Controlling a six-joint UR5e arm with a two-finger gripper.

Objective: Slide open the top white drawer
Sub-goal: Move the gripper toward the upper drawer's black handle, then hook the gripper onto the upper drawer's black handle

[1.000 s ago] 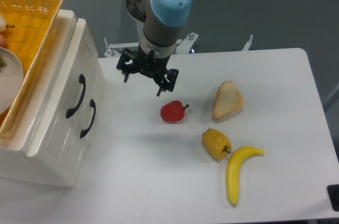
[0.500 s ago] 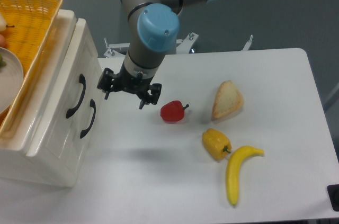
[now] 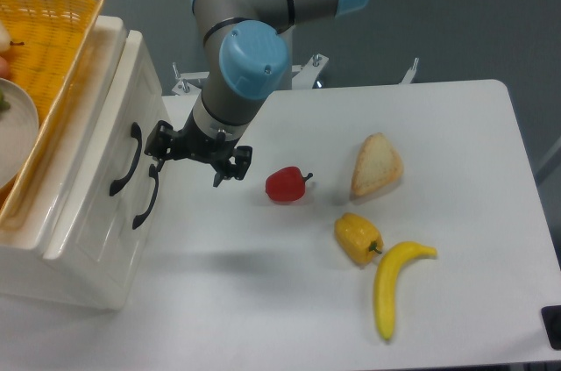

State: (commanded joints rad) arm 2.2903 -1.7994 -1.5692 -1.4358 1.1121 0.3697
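Claw (image 3: 188,159) spread, empty, hanging just right of the cabinet front, close to both black handles but gripping neither. Top drawer (image 3: 114,139) shut, on the cabinet at the left of the desk (image 3: 456,134), its handle (image 3: 125,159) sitting up and left of the lower handle (image 3: 146,196).

Main risk: hooking the wrong handle. Left fingertip (image 3: 159,153) reads about level with the top end of the lower handle, with the two handles close together, so a small error in height or depth likely means closing on the lower one and opening the wrong drawer.

Second risk: a shallow or skewed bite on the curved, glossy top handle, likely to slip off once pulled.

Third: pulling off the drawer's sliding line, likely to jam it or drag the whole cabinet rightward, unsettling the basket (image 3: 48,55) and plate (image 3: 13,130) on top.

Pepper (image 3: 287,184) just right of the claw, in the way of a long pull-back; possible knock there.
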